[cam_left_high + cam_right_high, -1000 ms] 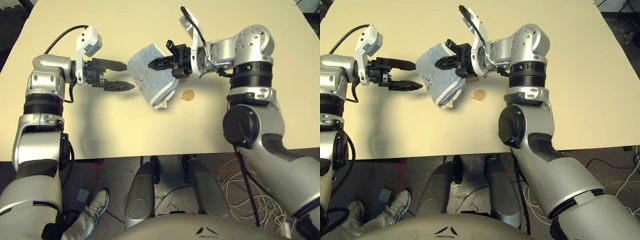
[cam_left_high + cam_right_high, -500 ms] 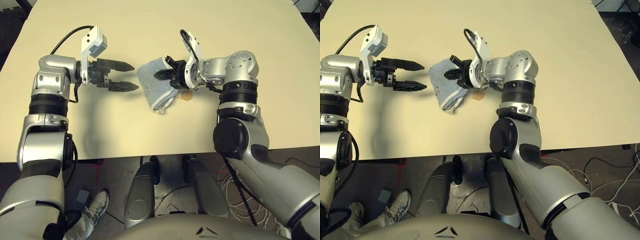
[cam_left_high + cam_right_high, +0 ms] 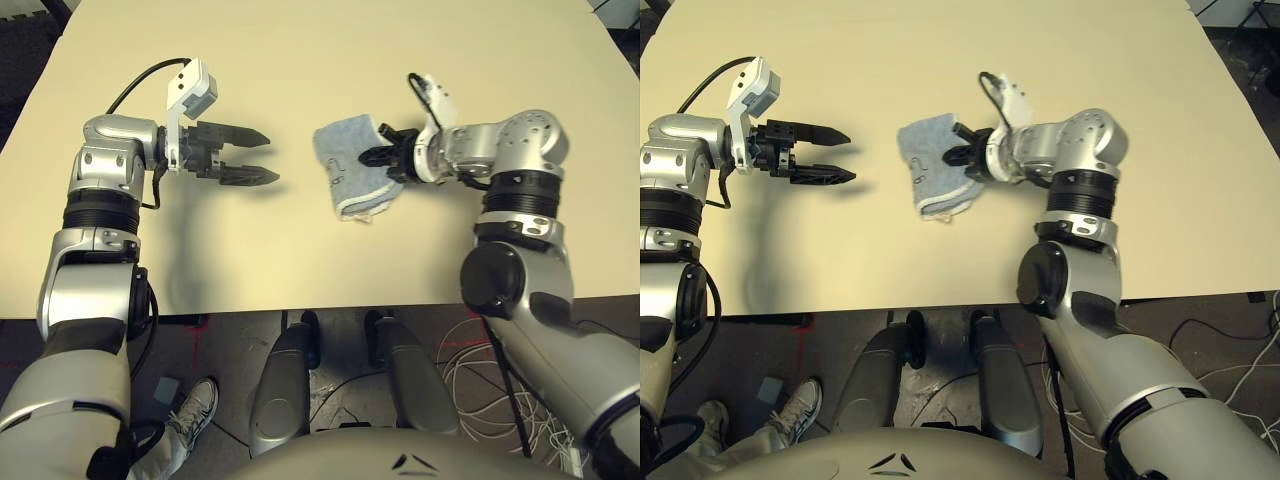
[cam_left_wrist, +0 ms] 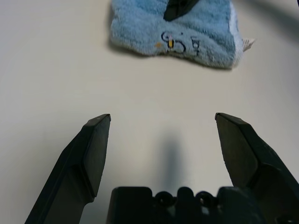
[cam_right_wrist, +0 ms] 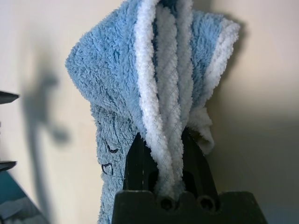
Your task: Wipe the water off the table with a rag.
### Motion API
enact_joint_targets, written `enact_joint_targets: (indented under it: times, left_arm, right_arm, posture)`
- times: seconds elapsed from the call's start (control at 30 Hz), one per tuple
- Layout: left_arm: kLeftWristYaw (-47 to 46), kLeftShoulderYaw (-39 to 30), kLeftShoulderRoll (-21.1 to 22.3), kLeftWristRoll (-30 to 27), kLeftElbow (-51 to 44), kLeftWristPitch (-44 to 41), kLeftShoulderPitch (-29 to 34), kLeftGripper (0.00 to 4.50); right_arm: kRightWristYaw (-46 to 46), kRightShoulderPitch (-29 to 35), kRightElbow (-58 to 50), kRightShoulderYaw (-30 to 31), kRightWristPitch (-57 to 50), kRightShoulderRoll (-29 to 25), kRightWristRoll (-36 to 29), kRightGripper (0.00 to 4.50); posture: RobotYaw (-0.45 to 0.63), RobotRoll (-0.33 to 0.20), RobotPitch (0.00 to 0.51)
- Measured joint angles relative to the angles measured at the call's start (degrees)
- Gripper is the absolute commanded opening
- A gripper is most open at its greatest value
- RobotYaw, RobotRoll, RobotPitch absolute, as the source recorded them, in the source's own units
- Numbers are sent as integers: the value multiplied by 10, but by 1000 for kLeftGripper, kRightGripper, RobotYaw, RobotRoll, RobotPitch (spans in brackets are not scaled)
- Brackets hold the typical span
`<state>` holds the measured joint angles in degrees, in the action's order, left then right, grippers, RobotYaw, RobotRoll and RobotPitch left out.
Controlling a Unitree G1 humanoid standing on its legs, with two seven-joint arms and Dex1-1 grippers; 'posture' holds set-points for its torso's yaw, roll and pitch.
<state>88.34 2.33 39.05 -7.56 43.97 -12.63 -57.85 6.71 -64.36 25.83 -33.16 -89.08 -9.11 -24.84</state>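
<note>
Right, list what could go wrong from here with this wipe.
1. The right claw pinches only one edge of the rag; the cloth bunches between its fingers in the right wrist view, so a stroke may drag a lump instead of a flat pad.
2. The open left claw hovers level with the rag; a long sweep that way might bump it.
</note>
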Motion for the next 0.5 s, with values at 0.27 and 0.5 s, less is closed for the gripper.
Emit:
enact_joint_targets:
  times: [0.27, 0.5]
  left_arm:
    - [-2, 1, -6, 0, 18, 8, -4, 4500]
    - [-5, 1, -8, 1, 21, 13, -13, 4500]
  right_arm:
    - [18, -1, 20, 27, 23, -56, 3, 23]
    - [17, -70, 73, 16, 53, -58, 2, 22]
  posture:
    - [-69, 0, 294]
    - [-72, 0, 291]
